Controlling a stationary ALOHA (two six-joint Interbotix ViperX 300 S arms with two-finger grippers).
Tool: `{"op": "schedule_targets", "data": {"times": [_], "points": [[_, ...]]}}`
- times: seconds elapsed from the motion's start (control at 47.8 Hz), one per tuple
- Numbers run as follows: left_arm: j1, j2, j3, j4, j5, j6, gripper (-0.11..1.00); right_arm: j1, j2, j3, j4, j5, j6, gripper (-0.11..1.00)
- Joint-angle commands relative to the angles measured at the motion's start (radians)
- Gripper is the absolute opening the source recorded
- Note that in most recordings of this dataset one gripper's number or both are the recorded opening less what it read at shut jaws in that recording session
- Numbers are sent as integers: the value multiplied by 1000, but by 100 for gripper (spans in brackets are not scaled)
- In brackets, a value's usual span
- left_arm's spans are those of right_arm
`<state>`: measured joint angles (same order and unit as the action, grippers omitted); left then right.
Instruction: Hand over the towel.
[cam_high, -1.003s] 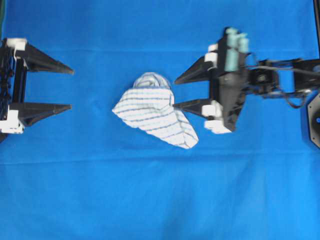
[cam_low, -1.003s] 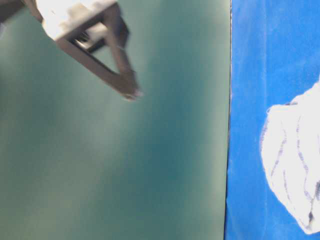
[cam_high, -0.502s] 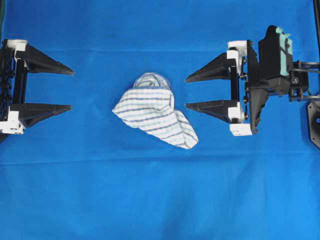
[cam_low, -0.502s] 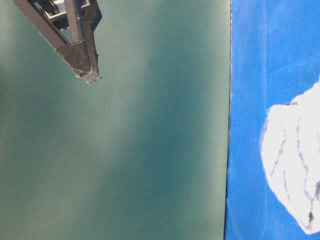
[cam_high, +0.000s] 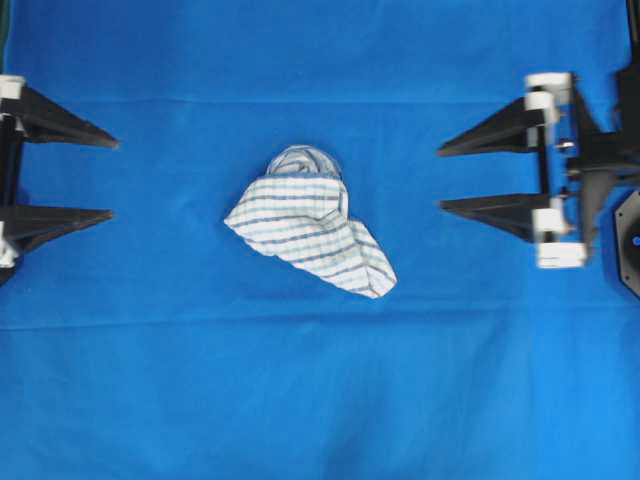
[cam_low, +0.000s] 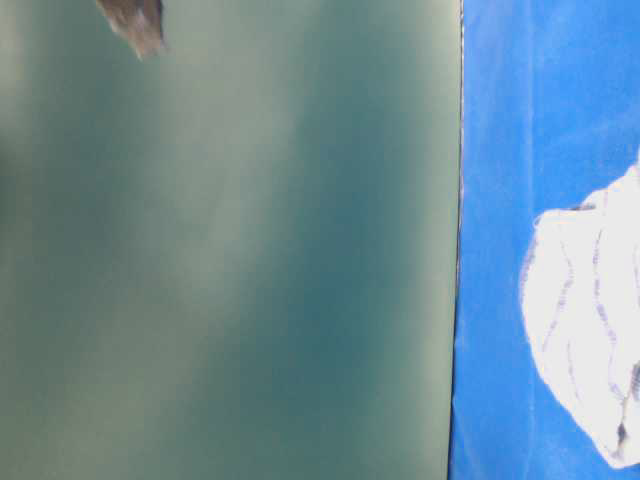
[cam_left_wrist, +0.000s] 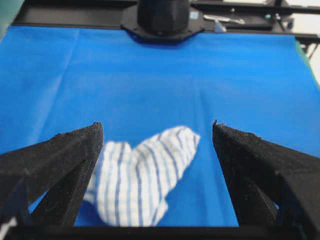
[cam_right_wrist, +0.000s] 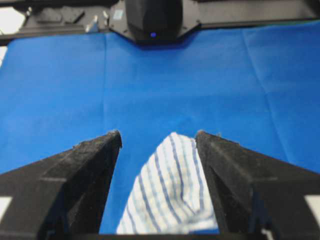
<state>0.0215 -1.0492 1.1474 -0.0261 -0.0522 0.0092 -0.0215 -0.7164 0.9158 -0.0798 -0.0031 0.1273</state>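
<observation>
While the towel lies crumpled at the middle of the blue cloth, the left gripper at nine o'clock and right gripper at three o'clock both gape empty — whichever picks should pinch a raised fold, then lift clear.

Bare blue cloth rings the towel; approaches seemingly unobstructed.

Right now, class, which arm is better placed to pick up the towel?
Neither clearly. Both the left gripper and the right gripper are open and apart from the towel; the right looks slightly nearer.
</observation>
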Motion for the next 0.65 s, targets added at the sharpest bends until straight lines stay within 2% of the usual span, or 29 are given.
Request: {"op": "schedule_targets", "data": {"times": [0.0,0.23,0.355,0.481,0.627], "points": [[14,-60,9,3,31,2,90,3,-94,38,-3,11,-5,68],[78,-282,104,2,163,3,90,3,-302,199,-3,15,-5,68],[87,-373,144,2,232,2,90,3,-417,302,-8,32,-6,68],[87,-436,195,3,252,3,90,3,-502,402,-6,29,-6,67],[84,-477,229,2,239,3,89,3,-548,474,-2,-15,0,67]]}}
